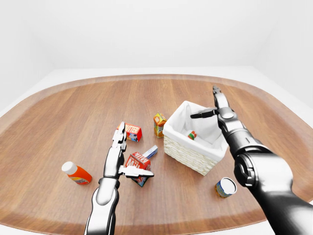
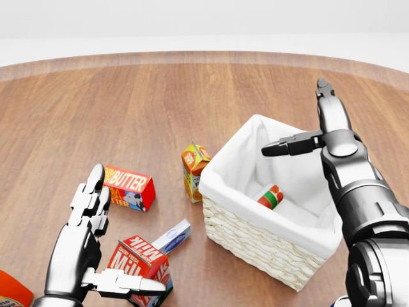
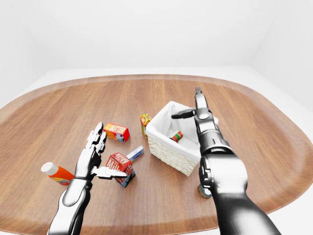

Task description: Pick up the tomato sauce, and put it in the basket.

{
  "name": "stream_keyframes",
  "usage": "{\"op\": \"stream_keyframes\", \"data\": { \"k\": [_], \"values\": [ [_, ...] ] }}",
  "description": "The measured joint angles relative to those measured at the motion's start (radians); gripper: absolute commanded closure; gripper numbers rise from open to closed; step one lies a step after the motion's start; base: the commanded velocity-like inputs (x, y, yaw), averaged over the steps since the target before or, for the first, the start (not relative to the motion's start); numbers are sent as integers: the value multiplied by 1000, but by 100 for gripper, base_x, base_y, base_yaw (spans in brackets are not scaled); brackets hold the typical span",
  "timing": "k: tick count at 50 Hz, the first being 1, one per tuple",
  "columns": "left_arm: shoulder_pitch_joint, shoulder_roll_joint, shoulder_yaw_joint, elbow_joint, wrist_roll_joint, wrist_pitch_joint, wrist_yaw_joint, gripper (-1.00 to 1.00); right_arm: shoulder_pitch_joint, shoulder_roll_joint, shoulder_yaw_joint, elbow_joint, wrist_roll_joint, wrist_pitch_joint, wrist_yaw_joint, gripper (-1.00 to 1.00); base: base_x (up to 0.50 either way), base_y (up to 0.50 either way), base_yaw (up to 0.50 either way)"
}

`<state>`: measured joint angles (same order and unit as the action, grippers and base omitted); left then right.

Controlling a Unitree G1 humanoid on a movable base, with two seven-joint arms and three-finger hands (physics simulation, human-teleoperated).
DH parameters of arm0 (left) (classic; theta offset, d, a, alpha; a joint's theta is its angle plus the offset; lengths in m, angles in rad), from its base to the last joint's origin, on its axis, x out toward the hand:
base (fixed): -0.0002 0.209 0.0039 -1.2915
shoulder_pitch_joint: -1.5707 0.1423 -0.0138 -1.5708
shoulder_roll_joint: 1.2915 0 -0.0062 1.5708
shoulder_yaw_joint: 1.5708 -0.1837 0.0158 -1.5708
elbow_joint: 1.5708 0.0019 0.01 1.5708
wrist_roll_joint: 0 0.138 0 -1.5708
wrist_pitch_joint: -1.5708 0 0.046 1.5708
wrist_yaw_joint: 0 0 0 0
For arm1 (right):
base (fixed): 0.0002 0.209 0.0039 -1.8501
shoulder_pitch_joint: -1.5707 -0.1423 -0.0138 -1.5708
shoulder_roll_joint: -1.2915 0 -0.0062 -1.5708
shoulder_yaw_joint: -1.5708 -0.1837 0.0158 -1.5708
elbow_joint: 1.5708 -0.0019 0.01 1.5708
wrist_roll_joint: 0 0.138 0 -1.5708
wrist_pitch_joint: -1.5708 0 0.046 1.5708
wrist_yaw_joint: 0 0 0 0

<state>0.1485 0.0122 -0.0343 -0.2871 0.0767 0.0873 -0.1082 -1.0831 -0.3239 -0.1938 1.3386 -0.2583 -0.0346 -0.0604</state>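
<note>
Left-eye view, oval wooden table [image 1: 73, 112], white room

The tomato sauce [image 2: 270, 197] — red, green-banded — lies tilted inside the white-lined wicker basket [image 2: 255, 240].

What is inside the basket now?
Inside the basket, on its white cloth lining, lies the tomato sauce, a red, white and green can on its side. The near wall hides part of the floor, so nothing more can be confirmed.

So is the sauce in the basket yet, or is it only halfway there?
Looks done: the tomato sauce lies inside the basket. The right hand holds nothing, its fingers spread open above the basket. The left hand is open and idle. Nothing obvious remains.
</note>
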Motion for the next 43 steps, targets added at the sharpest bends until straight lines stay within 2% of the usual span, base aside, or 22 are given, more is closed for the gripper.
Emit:
{"op": "stream_keyframes", "data": {
  "k": [14,19,22,24,26,30,31,43],
  "values": [
    [2,0,-2,1,1,0,1,-100,-4,-16,21,-58,75,-52,55,-100,0,0,0],
    [2,0,-2,1,1,0,1,-100,15,-19,34,-126,101,-50,79,-100,0,0,0],
    [2,0,-1,2,1,0,1,-100,41,-18,41,-200,116,-33,94,-100,0,0,0],
    [2,0,-1,3,1,0,1,-100,68,-17,44,-271,126,-9,105,-100,0,0,0],
    [2,0,-1,4,1,0,2,-100,99,-16,46,-352,134,22,116,-100,0,0,0],
    [2,0,-2,3,1,0,2,-100,177,-10,46,-558,145,108,143,-100,0,0,0],
    [3,0,-2,3,1,0,2,-100,198,-9,45,-613,147,122,150,-100,0,0,0],
    [6,0,-4,0,1,0,3,-100,424,14,19,-1257,161,122,237,-100,0,0,0]
  ]
}}
